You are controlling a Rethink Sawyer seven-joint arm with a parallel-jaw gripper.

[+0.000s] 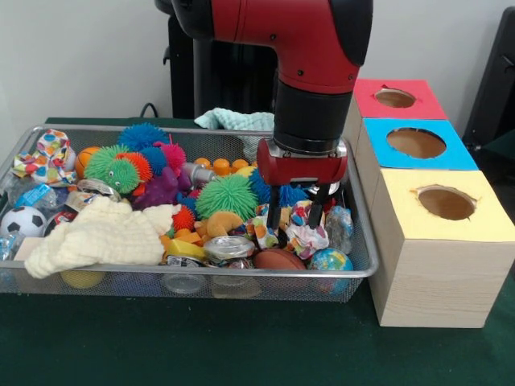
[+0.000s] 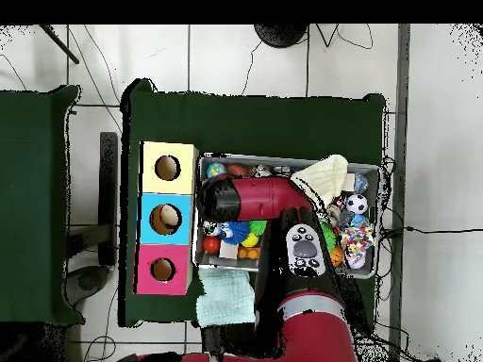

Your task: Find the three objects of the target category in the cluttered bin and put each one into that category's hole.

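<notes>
The bin [image 1: 201, 273] is a wide silver wire-mesh tray full of clutter; it also shows in the overhead view [image 2: 274, 159]. My gripper [image 1: 294, 215] is lowered into the bin's right part, open. Its fingers [image 1: 273, 217] stand on either side of a colourful patterned crumpled wad [image 1: 306, 237]. Three wooden boxes stand to the right of the bin, each with a hole in its top: red [image 1: 394, 98], blue [image 1: 416, 143] and yellow [image 1: 447, 203]. In the overhead view my arm [image 2: 264, 198] hides the gripper.
The bin holds a green fuzzy ball [image 1: 227, 195], a blue fuzzy ball [image 1: 143, 135], a cream cloth [image 1: 100, 233], a soccer ball [image 1: 24, 221], a crushed can [image 1: 228, 248], a brown football [image 1: 279, 260] and a globe ball [image 1: 331, 260]. A pale green cloth [image 2: 226, 297] lies beside the bin.
</notes>
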